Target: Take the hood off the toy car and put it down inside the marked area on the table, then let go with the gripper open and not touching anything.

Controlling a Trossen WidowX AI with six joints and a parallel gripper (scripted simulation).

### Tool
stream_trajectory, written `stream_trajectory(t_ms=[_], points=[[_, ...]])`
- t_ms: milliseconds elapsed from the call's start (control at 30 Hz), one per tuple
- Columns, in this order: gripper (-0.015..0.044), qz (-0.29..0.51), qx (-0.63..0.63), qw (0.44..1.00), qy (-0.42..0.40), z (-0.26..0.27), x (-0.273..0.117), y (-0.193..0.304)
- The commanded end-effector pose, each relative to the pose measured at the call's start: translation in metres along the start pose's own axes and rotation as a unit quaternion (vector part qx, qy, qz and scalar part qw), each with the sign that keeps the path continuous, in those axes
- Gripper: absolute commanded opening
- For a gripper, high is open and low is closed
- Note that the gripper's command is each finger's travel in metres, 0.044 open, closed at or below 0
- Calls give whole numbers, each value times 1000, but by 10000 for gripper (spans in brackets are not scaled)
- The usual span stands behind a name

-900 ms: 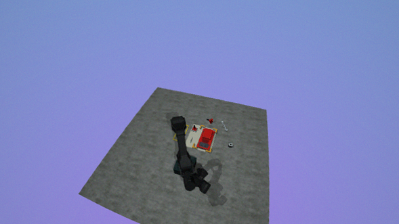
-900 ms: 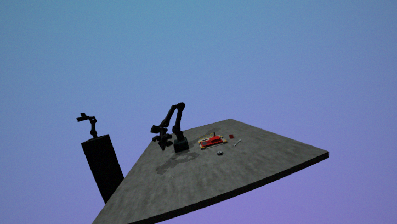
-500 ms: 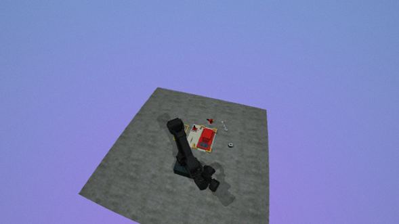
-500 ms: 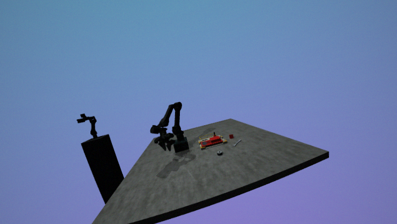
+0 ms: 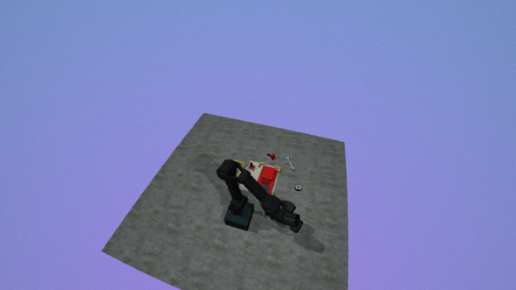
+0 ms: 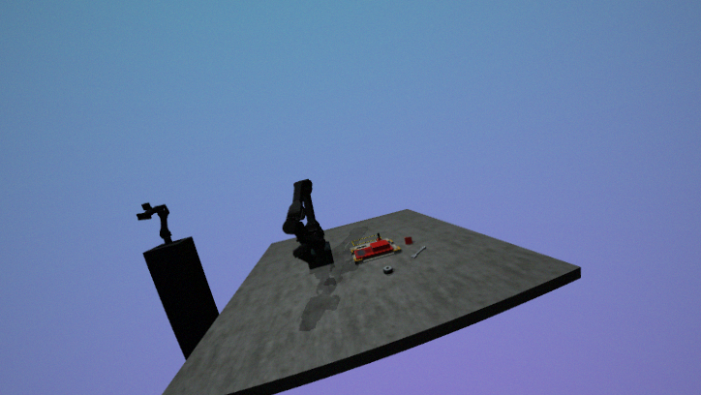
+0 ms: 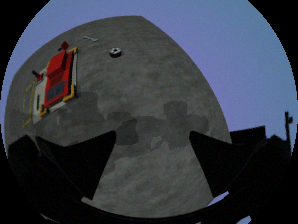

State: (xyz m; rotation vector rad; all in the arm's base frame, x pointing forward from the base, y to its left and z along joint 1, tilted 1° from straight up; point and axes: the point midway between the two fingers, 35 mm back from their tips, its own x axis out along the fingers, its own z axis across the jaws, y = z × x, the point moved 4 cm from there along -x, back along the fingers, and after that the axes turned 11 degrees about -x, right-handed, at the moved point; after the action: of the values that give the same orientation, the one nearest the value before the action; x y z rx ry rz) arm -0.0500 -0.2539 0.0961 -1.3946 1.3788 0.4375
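The red toy car sits on a pale board with yellow corner pieces. It has a raised red block and a dark panel at its end nearer the gripper. Which part is the hood is too small to tell. The marked area, a yellow outline, lies on the table beside the board's far long side; the arm partly hides it in the top view. My gripper is open and empty, above the table and well away from the car.
A small wheel, a wrench and a small red object lie around the car. A red and black piece stands on the board. A dark pedestal bears another arm beyond the table edge.
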Motion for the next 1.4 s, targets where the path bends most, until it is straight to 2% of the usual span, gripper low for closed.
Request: stream_trajectory(t_ms=[0,367,633,1167,1367], points=[[440,3,-2,999,-53,2,16,-36],[440,29,-35,984,-171,42,48,-125],[440,71,-68,971,-216,87,57,-190],[440,168,-163,948,-218,220,44,-286],[440,177,-172,946,-211,232,41,-290]])
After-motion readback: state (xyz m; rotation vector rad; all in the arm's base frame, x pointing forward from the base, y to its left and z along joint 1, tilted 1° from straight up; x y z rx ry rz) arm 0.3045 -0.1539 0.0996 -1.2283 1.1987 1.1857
